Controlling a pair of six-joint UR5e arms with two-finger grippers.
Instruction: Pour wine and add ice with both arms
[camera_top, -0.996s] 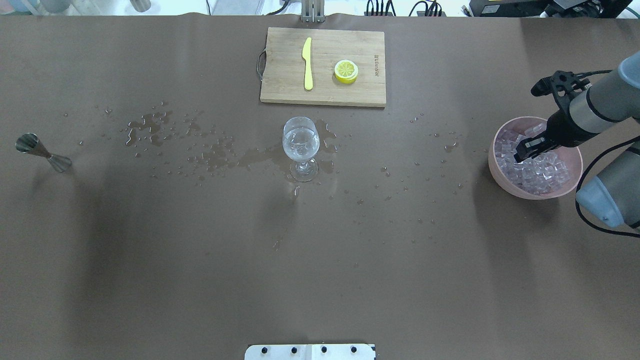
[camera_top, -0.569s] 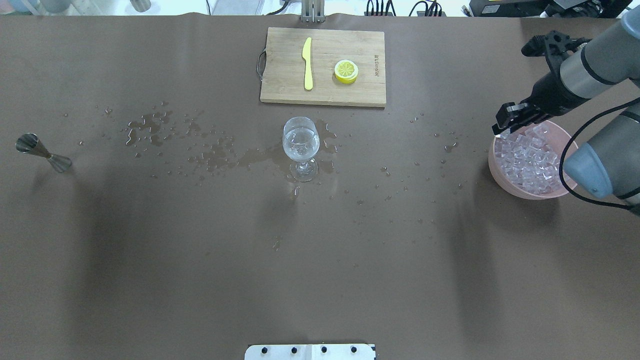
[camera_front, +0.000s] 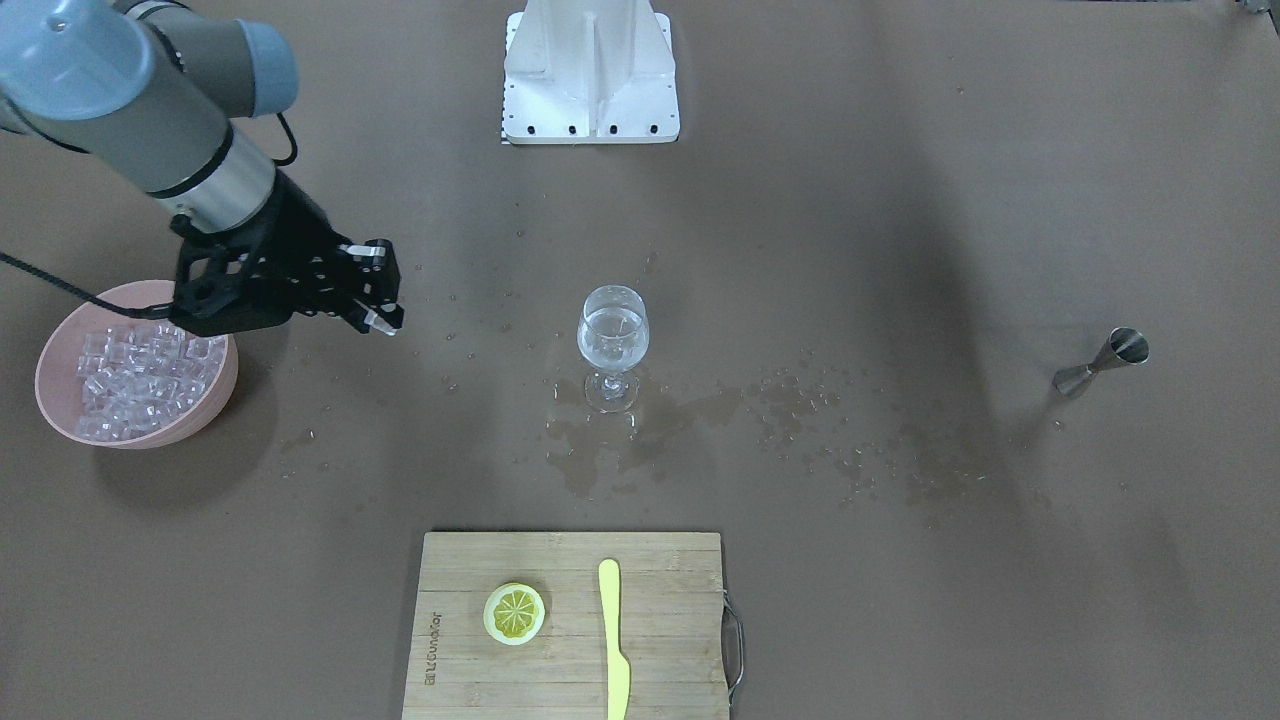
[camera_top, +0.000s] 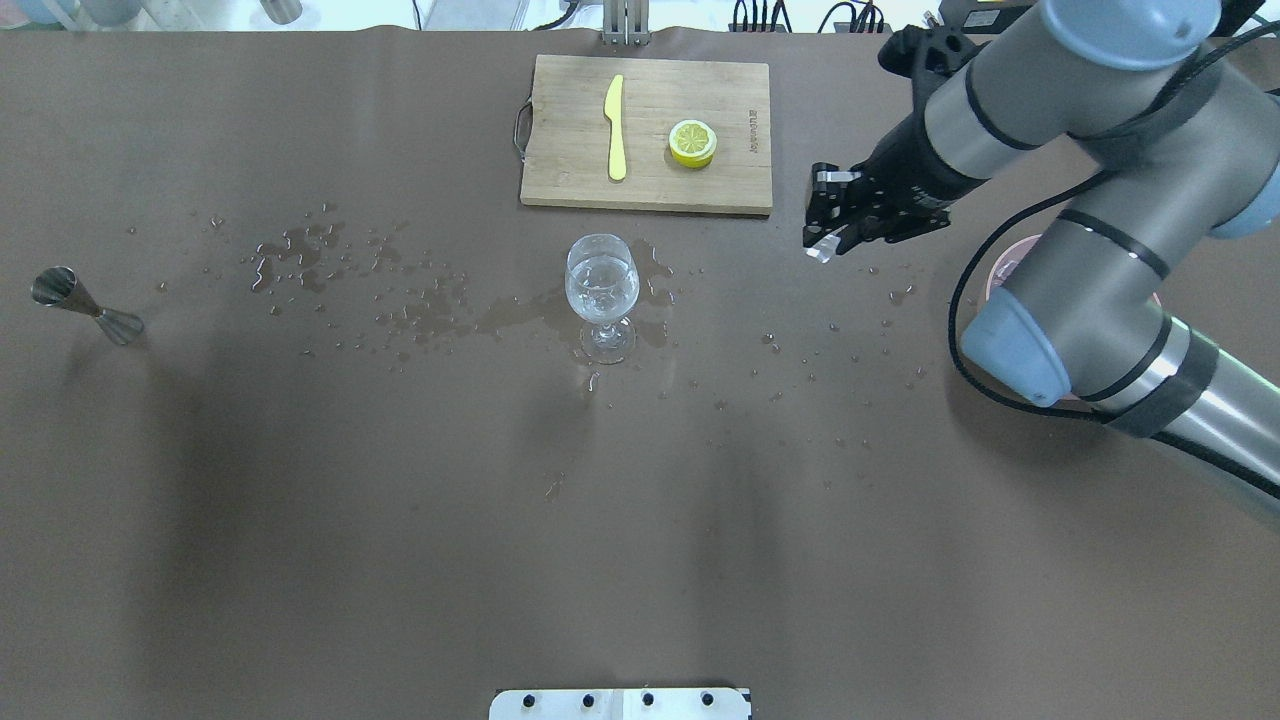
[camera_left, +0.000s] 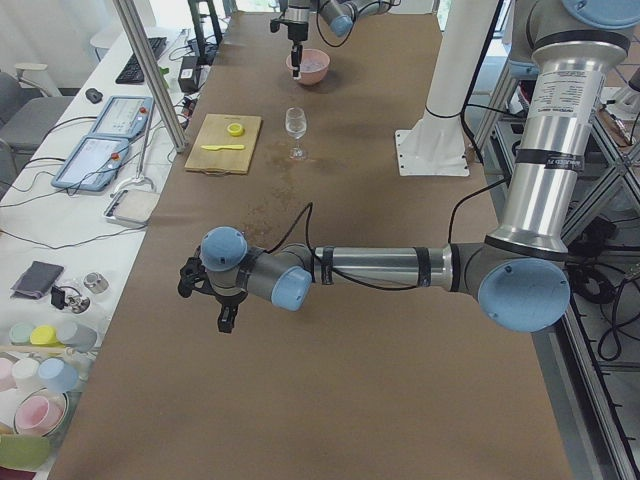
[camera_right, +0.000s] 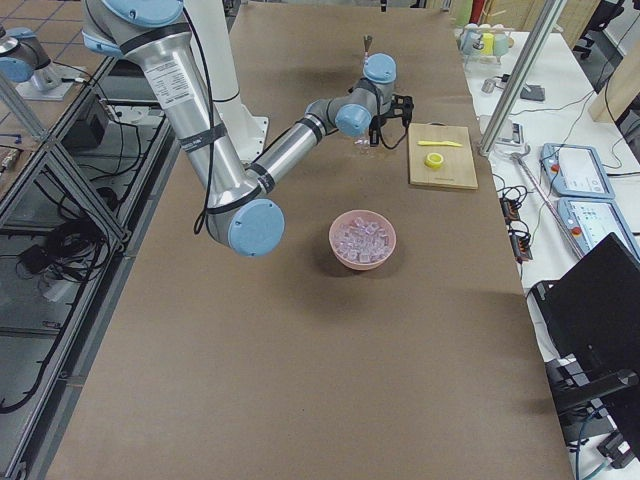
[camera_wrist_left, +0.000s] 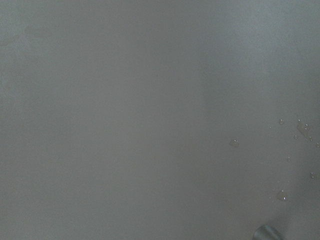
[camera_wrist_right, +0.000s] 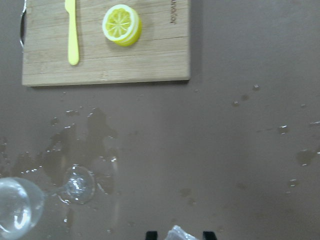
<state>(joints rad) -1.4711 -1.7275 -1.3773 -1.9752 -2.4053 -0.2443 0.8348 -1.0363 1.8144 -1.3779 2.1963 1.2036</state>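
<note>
My right gripper (camera_top: 820, 243) has its fingers (camera_wrist_right: 151, 234) closed on one cube (camera_wrist_right: 182, 233), pinched only at the tips. It is above the worktop (camera_top: 400, 520), at about 3 o'clock from the glass (camera_top: 601, 285) in the overhead view. The other ice (camera_front: 135, 380) lies in the pink bowl (camera_front: 55, 360), farther out at 3 o'clock. I judge the cube light and hard but wet and slippery, so two flat opposite faces and modest force are best; a hard squeeze may shoot it out. The wine (camera_front: 613, 338) is in the glass, which looks thin and fragile, so I would release the cube low. The left gripper (camera_left: 227, 318) shows only in the side view, and I cannot tell if it is open. The board (camera_top: 560, 150) at 12 o'clock carries a burnt-in mark (camera_top: 757, 130) beside the lemon (camera_top: 692, 142), too small to read.
</note>
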